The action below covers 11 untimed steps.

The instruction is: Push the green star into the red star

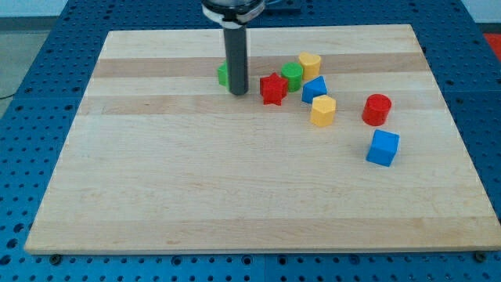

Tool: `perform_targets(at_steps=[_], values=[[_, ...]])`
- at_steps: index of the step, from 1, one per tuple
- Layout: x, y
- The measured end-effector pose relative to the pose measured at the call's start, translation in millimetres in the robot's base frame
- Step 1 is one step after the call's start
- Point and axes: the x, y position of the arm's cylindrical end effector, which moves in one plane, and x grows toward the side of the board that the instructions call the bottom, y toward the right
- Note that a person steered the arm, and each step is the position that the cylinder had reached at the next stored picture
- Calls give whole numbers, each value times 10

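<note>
The green star (224, 74) lies on the wooden board in the upper middle, mostly hidden behind my rod. My tip (238, 92) rests on the board at the green star's right side, between it and the red star (272, 88). The red star sits a short way to the right of my tip, apart from it. A green cylinder (292, 75) stands just beyond the red star to its upper right, very close to it.
To the right of the red star: a yellow block (310, 64), a blue block (314, 88), a second yellow block (322, 110), a red cylinder (376, 109) and a blue cube (383, 147). The wooden board (196, 180) lies on a blue perforated table.
</note>
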Motion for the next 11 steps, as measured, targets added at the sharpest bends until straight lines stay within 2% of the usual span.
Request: perform_targets(at_steps=[1, 2, 3, 4, 5, 7, 8, 10, 11], values=[[172, -415], [73, -934], [-415, -926], [-408, -457], [-280, -250], [-311, -185], [-332, 93], [-677, 115], [-718, -171]])
